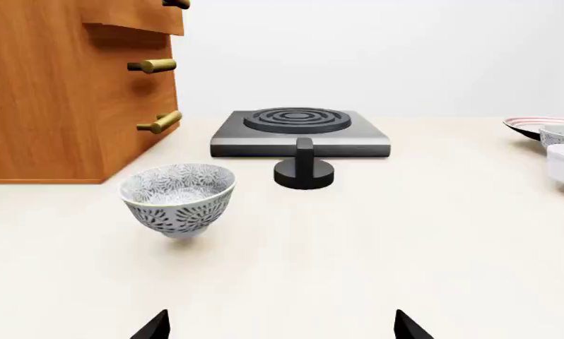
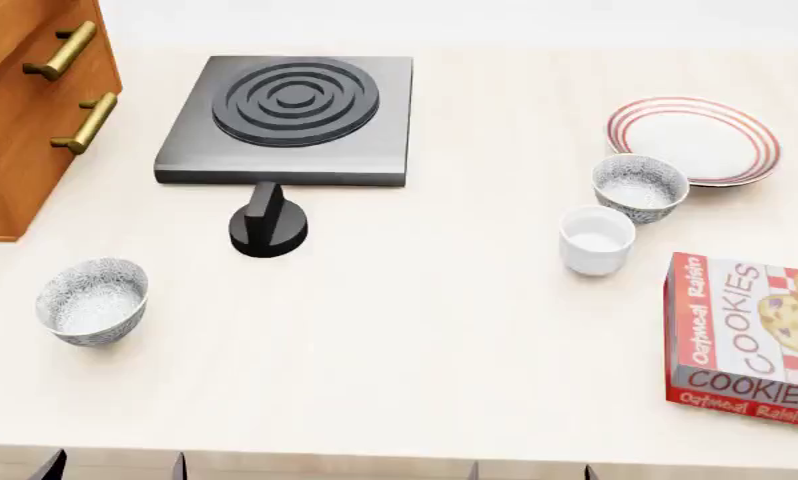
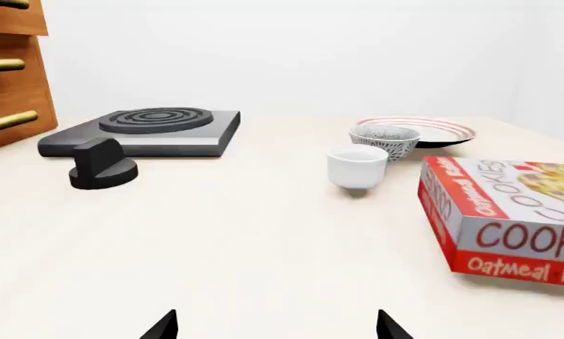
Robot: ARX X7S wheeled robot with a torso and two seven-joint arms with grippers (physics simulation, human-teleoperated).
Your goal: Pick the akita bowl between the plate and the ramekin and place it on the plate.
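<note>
The akita bowl, speckled grey and white, stands between the red-ringed plate and the plain white ramekin at the counter's right. In the right wrist view the bowl sits behind the ramekin and in front of the plate. My right gripper is open and empty, well short of them over the counter's front edge. My left gripper is also open and empty, and it faces an identical twin bowl at the front left.
A cookie box lies at the front right, close to the ramekin. A black burner and a black knob occupy the middle back. A wooden drawer cabinet with brass handles stands at the far left.
</note>
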